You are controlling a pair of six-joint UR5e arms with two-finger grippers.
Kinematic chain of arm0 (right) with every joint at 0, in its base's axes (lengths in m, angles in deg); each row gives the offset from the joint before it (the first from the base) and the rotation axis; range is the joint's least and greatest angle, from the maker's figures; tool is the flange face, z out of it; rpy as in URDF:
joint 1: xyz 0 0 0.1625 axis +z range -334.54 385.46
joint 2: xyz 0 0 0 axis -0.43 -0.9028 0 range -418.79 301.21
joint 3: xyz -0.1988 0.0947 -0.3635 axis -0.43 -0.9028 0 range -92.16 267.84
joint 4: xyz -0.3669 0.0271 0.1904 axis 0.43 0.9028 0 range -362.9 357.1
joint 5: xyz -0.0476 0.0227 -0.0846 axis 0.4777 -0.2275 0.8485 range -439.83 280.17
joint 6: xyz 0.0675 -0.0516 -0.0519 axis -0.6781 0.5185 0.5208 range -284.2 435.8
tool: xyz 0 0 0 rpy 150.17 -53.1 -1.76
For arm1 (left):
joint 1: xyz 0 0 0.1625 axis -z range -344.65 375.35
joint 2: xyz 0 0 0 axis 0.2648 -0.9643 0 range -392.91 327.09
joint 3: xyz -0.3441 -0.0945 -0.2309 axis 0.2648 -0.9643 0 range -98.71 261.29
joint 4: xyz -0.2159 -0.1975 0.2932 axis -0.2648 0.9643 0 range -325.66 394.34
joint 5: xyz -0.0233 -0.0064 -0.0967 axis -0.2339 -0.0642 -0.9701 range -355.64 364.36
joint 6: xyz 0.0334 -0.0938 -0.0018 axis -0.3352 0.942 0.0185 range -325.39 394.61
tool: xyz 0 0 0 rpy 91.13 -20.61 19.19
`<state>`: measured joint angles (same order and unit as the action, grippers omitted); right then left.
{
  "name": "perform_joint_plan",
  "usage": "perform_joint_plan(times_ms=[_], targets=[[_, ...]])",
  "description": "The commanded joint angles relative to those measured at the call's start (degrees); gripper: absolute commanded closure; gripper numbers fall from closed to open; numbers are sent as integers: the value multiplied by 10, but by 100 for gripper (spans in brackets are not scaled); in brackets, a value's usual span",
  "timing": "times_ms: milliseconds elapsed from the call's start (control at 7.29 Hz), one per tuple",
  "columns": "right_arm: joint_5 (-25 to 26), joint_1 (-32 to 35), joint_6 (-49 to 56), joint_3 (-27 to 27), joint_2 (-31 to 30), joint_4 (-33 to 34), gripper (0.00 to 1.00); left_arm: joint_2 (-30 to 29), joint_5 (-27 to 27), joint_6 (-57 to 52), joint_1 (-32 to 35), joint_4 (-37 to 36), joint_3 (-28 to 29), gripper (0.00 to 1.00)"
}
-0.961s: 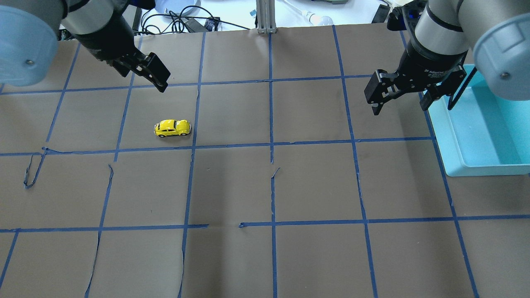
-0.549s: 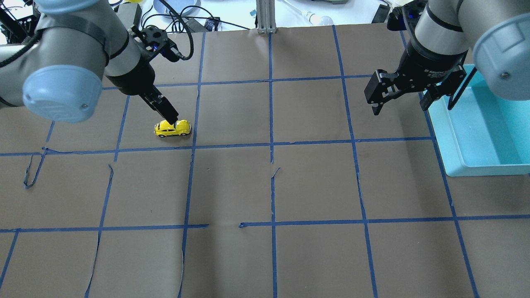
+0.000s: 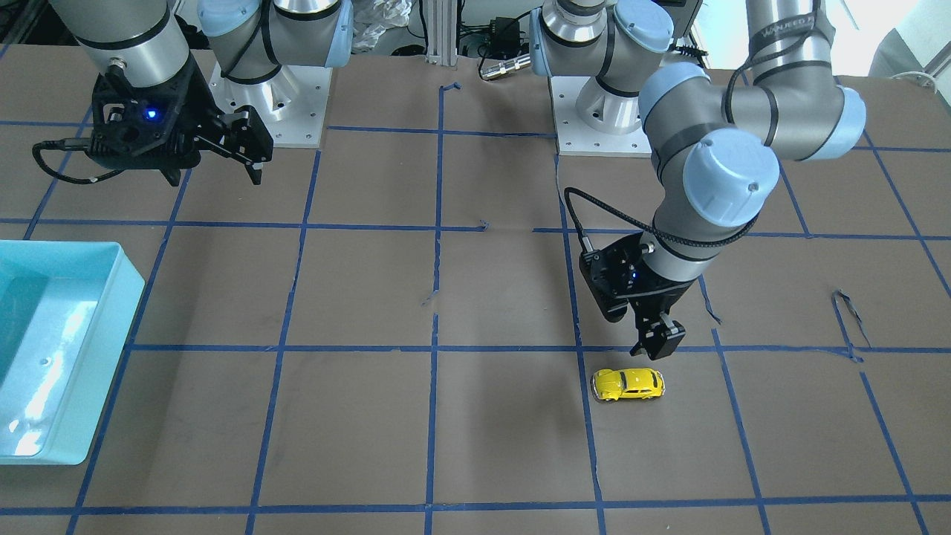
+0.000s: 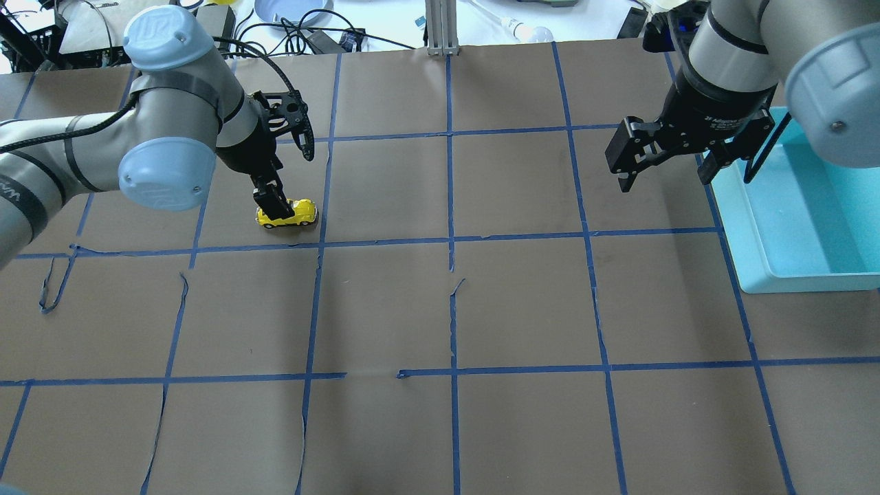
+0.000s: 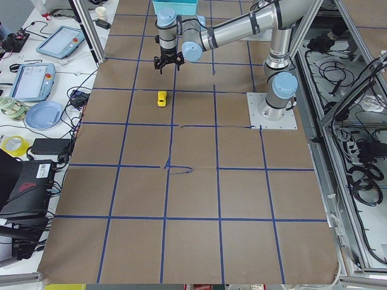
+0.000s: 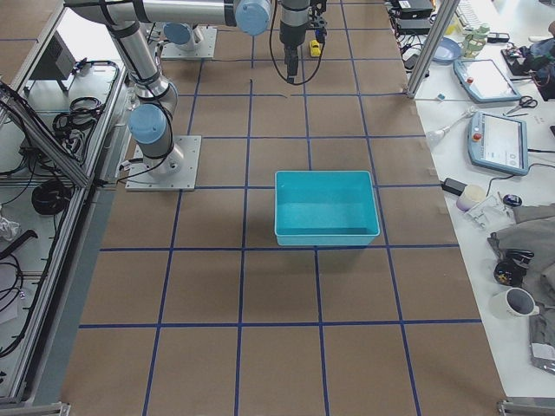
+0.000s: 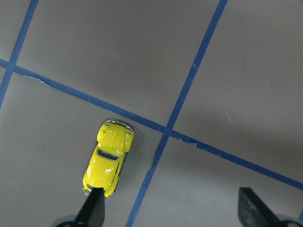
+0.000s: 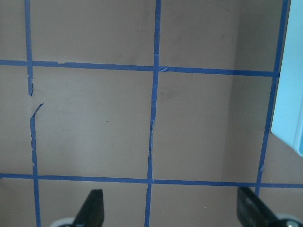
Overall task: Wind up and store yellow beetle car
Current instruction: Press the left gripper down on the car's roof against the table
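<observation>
**A:** Where's the toy?

**B:** The yellow car (image 4: 298, 211) stands on its wheels on the counter (image 4: 522, 309), inside a taped square and close to a crossing of the blue tape (image 7: 163, 130), on the robot's left side. The left claw (image 3: 658, 343) hangs well above it, spread wide and gripping nothing.

**A:** Lined up?

**B:** Not quite, I'd say. In the wrist view the car lies right by one finger (image 7: 94, 210), and the other finger is well off to the side.

**A:** So what's the fix?

**B:** Shift sideways until the car sits in the middle of the gap, then come down. The fingers look set to close across its width, which suits it. Take it low on the doors, because that glossy round roof could squirt out. If it winds by pulling back, keep the wheels pressed on the counter and drag straight along its length.

**A:** And the other arm?

**B:** The right claw (image 4: 665, 177) is also spread and empty, well apart from the car. It hovers beside the blue tub (image 4: 797, 283), which is probably where the car gets stored.
</observation>
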<state>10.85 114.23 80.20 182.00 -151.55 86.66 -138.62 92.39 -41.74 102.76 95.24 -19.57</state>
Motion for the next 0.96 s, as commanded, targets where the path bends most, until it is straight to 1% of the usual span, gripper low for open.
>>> perform_joint_plan(times_ms=[0, 412, 549, 686, 824], targets=[[0, 0, 1, 0, 0, 0, 0, -44, -14, -32, -9, -48, 0, 0], [-1, 0, 1, 0, 0, 0, 0, -68, -7, -94, -13, -55, 5, 0], [-1, 0, 1, 1, 0, 0, 0, -75, 43, -119, -14, -54, 15, 0], [0, 0, 1, 1, 0, 0, 0, -83, 76, -120, -14, -54, 16, 0], [0, 0, 1, 1, 1, 0, 0, -88, 78, -121, -14, -55, 18, 0]])
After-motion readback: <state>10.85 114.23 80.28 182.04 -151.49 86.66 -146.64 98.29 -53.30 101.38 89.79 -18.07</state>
